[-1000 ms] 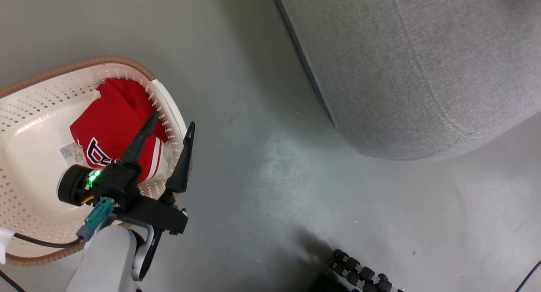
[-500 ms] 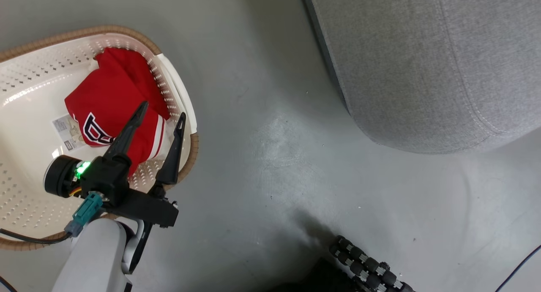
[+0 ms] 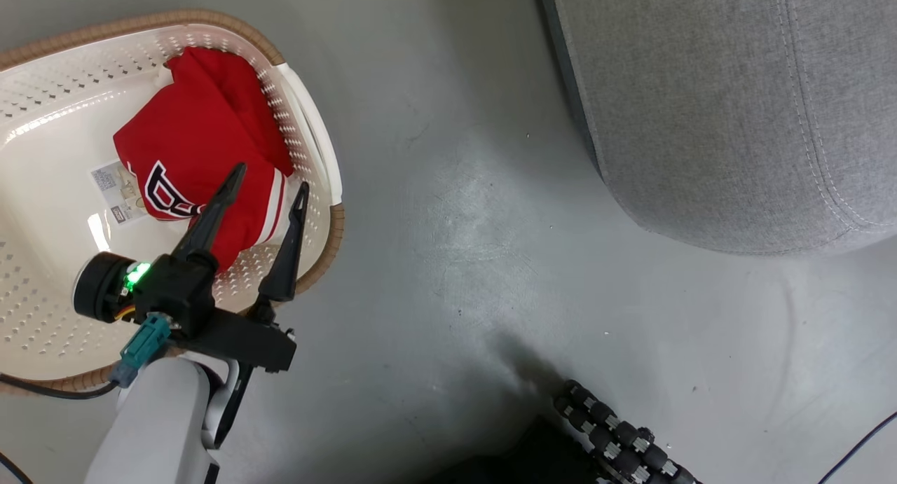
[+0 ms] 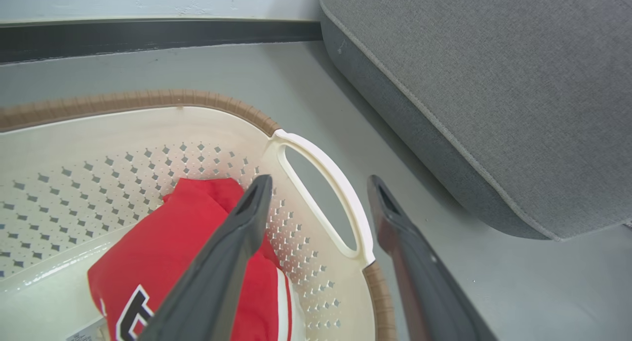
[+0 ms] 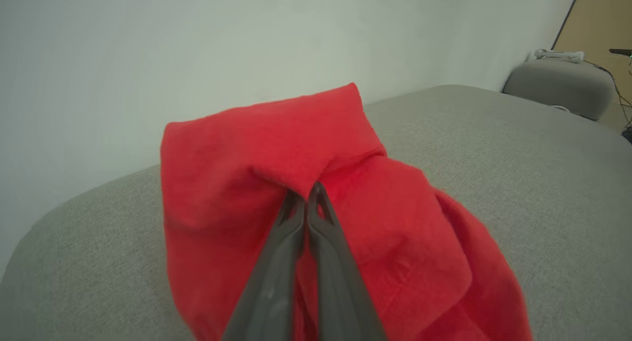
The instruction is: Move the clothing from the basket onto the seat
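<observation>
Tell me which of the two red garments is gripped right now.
The plain red garment, pinched in the shut right gripper over the grey seat. The lettered garment lies in the basket, ungripped, beside the open left gripper.

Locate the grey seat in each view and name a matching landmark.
Head view: seat fills the upper right.
Left wrist view: seat at upper right, beyond the open left gripper.
Right wrist view: seat spans the background behind red clothing pinched by the right gripper.
Landmark: the white basket handle, in head and left wrist views, faces the seat.
</observation>
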### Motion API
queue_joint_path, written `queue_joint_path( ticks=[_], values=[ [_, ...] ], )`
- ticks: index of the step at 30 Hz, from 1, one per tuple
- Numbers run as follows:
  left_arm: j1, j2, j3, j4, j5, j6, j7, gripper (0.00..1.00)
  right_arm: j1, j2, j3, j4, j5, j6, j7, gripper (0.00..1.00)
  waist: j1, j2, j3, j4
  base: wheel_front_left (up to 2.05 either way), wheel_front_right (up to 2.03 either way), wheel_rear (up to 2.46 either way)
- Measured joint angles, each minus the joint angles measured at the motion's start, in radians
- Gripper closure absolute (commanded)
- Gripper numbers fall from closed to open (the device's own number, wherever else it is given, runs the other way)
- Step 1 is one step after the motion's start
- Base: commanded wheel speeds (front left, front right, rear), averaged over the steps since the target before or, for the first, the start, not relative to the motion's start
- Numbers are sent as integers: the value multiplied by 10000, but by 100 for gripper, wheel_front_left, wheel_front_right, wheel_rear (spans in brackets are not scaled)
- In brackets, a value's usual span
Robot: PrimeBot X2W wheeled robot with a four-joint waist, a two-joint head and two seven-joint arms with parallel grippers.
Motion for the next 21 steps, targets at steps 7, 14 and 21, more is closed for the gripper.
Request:
queue_joint_path(
  ticks=[7, 14, 21],
  values=[
    [-168, -115, -19, 94, -19, 0, 0, 0, -14, 13, 111, 424, 61, 192, 0, 100, 0, 0, -108, 110, 0, 0, 0],
    [-178, -268, -2, 249, -40, 0, 0, 0, -15, 82, 240, 384, -46, 297, 0, 0, -2, 0, -373, 176, 0, 0, 0],
    [-299, -560, -79, 401, -117, 0, 0, 0, 115, 161, 418, 186, -412, 328, 0, 0, -3, 0, -747, 215, 0, 0, 0]
  ],
)
